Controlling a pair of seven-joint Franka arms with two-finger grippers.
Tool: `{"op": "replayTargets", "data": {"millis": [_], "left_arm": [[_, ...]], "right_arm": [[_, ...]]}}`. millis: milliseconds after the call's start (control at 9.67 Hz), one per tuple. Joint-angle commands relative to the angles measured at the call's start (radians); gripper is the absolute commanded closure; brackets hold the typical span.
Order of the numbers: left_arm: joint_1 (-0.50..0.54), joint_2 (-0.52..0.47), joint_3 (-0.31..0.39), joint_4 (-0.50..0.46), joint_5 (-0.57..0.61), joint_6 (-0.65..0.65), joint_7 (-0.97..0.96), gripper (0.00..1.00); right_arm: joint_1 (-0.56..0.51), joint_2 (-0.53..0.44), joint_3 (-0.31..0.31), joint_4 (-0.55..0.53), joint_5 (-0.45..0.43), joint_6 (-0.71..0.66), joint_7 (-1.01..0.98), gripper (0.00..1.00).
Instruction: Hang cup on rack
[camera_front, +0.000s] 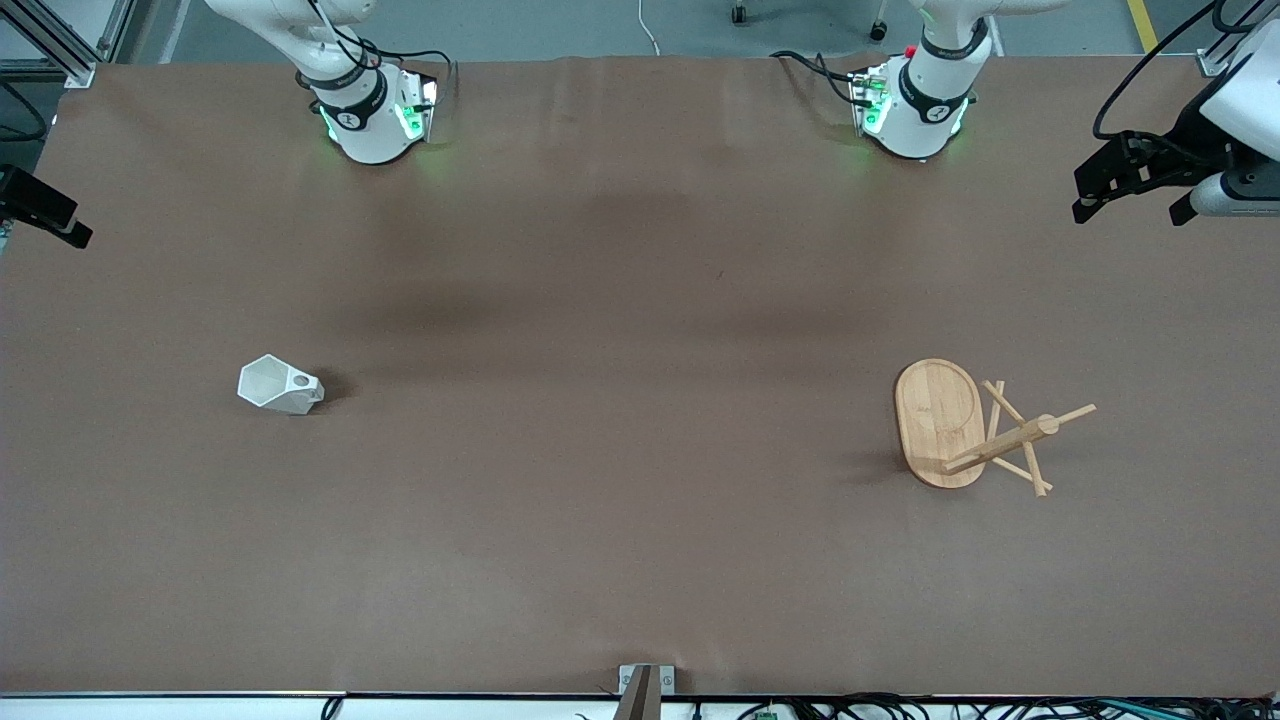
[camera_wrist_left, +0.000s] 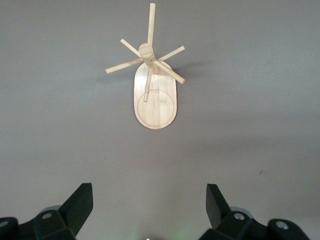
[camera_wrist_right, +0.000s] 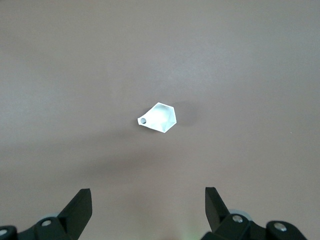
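The left end effector (camera_wrist_left: 149, 205) hangs high over the worktop (camera_front: 640, 560) at the left arm's end, its two black fingers (camera_wrist_left: 80, 202) spread wide with nothing between them and nothing touching them. In the front view it shows at the frame's edge (camera_front: 1135, 180), partly cut off. The right end effector (camera_wrist_right: 148, 205) is likewise spread wide and empty, up in the air over the right arm's end of the worktop; only a dark piece of it reaches into the front view (camera_front: 45, 205), so most of it is out of frame there. Both arms wait, apart from the task's things.

The cup (camera_front: 279, 385) is small, white and faceted, lying tipped on its side on the worktop toward the right arm's end, its angular mouth facing sideways and its narrow end, pierced by a round hole, pointing sideways too. The right wrist view (camera_wrist_right: 158, 118) shows it alone on bare brown surface.

The rack (camera_front: 975, 425) stands toward the left arm's end, well apart from the cup: an oval bamboo base, a central post and thin pegs crossing near its top. The left wrist view (camera_wrist_left: 152, 85) looks down on it, so the post's height is hard to judge. No peg carries anything.
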Motion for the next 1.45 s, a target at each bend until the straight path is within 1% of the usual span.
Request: {"op": "replayTargets", "data": {"millis": [0, 310, 414, 621, 724, 1034, 1138, 1345], "left_arm": [[0.002, 0.024, -0.001, 0.0, 0.008, -0.007, 0.003, 0.0], [0.003, 0.028, 0.0, 0.011, 0.011, -0.007, 0.001, 0.0], [0.008, 0.042, 0.0, 0.023, 0.011, -0.007, 0.003, 0.0], [0.006, 0.045, 0.003, 0.011, 0.008, -0.009, 0.029, 0.0], [0.002, 0.038, -0.001, -0.008, 0.006, -0.012, 0.009, 0.0], [-0.001, 0.042, -0.006, -0.014, 0.006, -0.007, 0.006, 0.0], [0.003, 0.035, -0.007, -0.038, -0.004, 0.011, 0.009, 0.0], [0.002, 0.033, -0.006, -0.048, -0.005, 0.023, 0.014, 0.0]], "right_arm": [[-0.016, 0.001, 0.016, 0.013, -0.016, -0.014, -0.003, 0.0], [-0.014, 0.001, 0.017, 0.015, -0.015, -0.025, -0.009, 0.0], [-0.014, 0.001, 0.019, 0.018, -0.01, -0.058, -0.013, 0.0], [-0.008, 0.001, 0.019, -0.002, -0.019, -0.073, -0.012, 0.0], [-0.01, 0.001, 0.019, -0.061, -0.021, -0.022, -0.01, 0.0], [-0.022, 0.006, 0.016, -0.319, -0.021, 0.238, -0.015, 0.0], [-0.036, 0.018, 0.014, -0.396, -0.021, 0.347, -0.051, 0.0], [-0.085, 0.084, 0.014, -0.515, -0.016, 0.555, -0.14, 0.0]]}}
